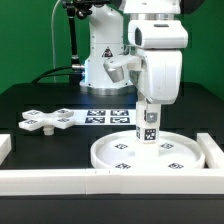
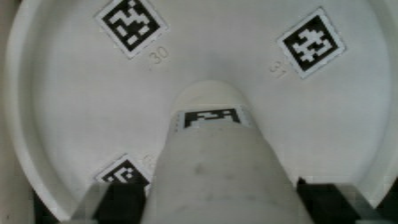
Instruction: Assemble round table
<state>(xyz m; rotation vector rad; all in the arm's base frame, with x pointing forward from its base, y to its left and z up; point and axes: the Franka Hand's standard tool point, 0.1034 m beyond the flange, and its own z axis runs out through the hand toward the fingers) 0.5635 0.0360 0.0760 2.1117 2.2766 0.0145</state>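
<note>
My hand [image 1: 148,111] clamps the short white plastic cylindrical leg [image 1: 148,130] — upright, centred over the large white rimmed round disc [image 1: 182,155].

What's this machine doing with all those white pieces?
The robot arm's gripper is clamped on the short cylindrical leg and holds it upright over the middle of the large round disc, which lies flat on the black table. It is not clear whether the leg's lower end touches the disc. The cross-shaped base lies apart, untouched, toward the exterior view's left.
</note>
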